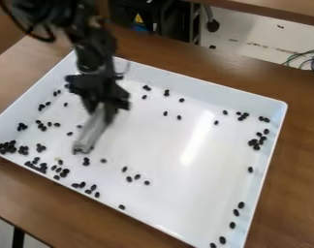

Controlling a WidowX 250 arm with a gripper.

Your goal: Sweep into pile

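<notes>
Your claw (103, 107) hangs over the left part of the white tray (198, 193), left of the frame's centre, grasping a gray, blurred elongated tool (89, 131) that slants down and to the left, its lower end close to a few of the black beans (86, 161). You have those beans scattered in the tray, thickest in the lower left of the frame, with smaller clusters at the upper right and a loose line down the right side, and the tray sits on a brown wooden table (295, 164).
</notes>
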